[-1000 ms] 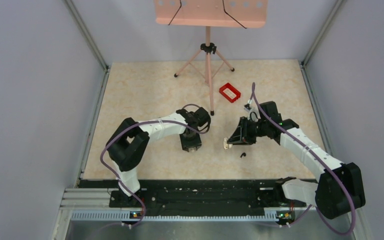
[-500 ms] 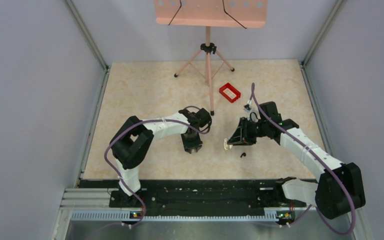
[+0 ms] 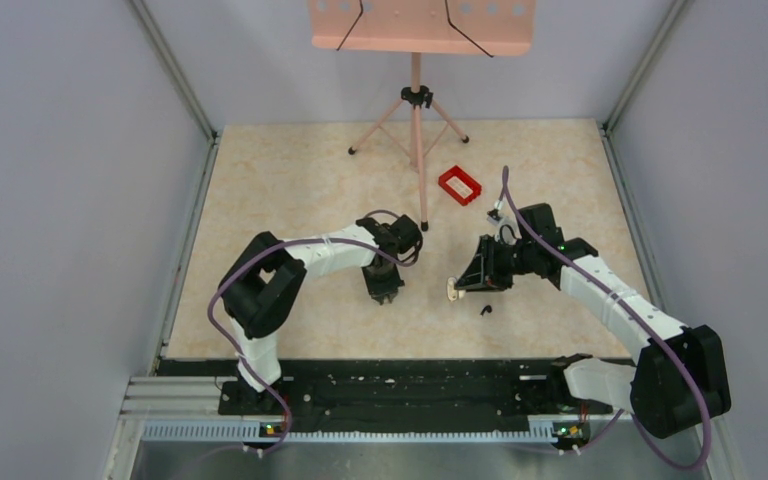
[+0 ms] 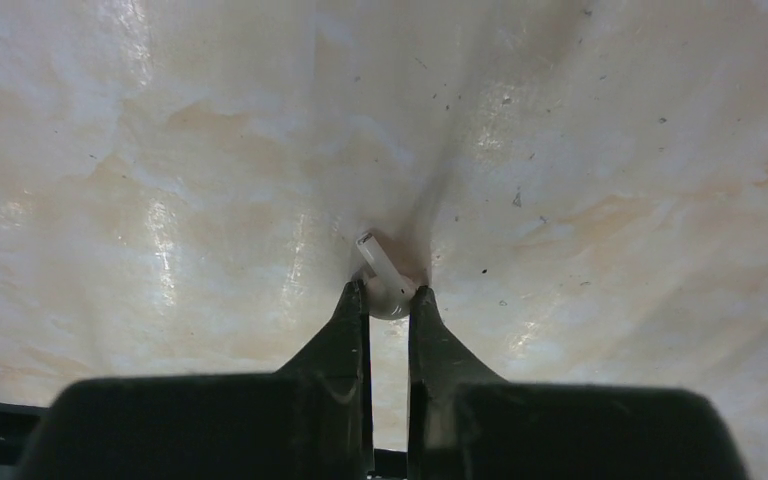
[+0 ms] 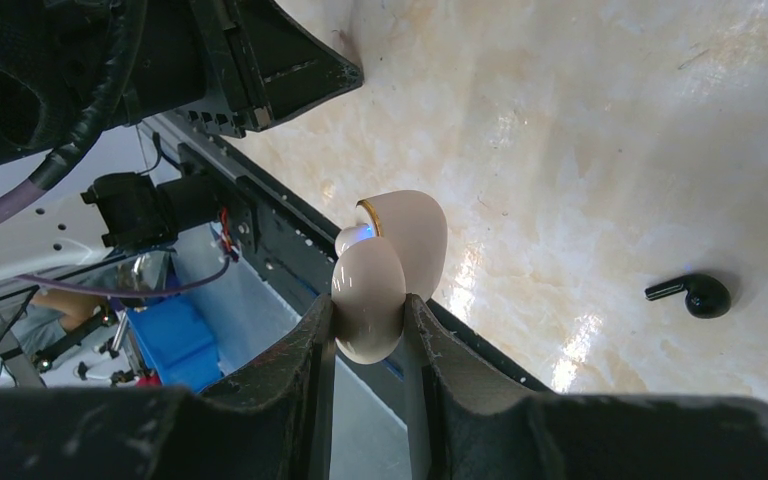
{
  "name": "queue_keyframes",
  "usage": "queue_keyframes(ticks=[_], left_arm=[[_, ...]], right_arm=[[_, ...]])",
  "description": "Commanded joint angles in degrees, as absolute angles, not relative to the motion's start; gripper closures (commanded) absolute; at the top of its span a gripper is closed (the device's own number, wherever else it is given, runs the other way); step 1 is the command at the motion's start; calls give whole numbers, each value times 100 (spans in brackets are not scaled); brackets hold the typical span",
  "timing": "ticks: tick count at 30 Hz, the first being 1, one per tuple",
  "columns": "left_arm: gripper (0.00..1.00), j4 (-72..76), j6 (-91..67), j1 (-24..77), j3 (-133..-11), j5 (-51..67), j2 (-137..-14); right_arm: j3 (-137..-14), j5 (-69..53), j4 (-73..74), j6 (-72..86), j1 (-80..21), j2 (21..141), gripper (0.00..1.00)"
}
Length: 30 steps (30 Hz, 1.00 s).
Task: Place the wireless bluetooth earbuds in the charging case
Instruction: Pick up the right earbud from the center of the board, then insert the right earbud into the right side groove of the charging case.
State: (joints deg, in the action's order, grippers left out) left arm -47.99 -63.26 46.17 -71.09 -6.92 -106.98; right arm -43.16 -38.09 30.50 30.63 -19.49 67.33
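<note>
My left gripper [image 4: 388,298] points down at the table with its jaws closed on the round body of a small white earbud [image 4: 374,260], whose stem sticks out past the fingertips; the bud rests on the tabletop. From above, the left gripper [image 3: 383,292] hides it. My right gripper [image 5: 368,312] is shut on the charging case [image 5: 405,235], a cream rounded box with its lid open, held well above the table [image 3: 452,288]. A black earbud [image 5: 695,296] lies on the table, also seen from above [image 3: 485,310], just in front of the right gripper [image 3: 463,284].
A red rectangular tray [image 3: 460,185] sits behind the right arm. A pink music stand's tripod [image 3: 416,120] stands at the back middle. The left arm's black wrist [image 5: 260,60] is close to the held case. Grey walls enclose the table.
The left gripper's jaws have narrowed from wider apart onto the white earbud. The right arm and the case have not moved.
</note>
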Motion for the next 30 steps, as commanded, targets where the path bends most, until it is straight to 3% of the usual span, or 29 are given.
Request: queue_keyframes(ticks=[1,7,12,21,30], left_arm=[[100,-4680,-6110,4585,-7124,-837,-10403],[100,-4522,-4915,4573,-7085,-260,-9657],[100,-4568,-4219,4329,-7269,1163,-9118],[100,-4086,-4967,3416,-7168,4108,-9112],[100,-4089,-5203,3165,-7494,5542,-9510]], right_arm=[[-4426,-3925,3001,2972,-1991,6655,100],[-4499,-3875,2950,2989,-1988,6633,100],[-4205,-3892,2282,3282,-1995,6547,100],[-3932,-3791,1384,3420,-1995,6898,100],[-3857,-2927,434,3320,-2411,7381,100]])
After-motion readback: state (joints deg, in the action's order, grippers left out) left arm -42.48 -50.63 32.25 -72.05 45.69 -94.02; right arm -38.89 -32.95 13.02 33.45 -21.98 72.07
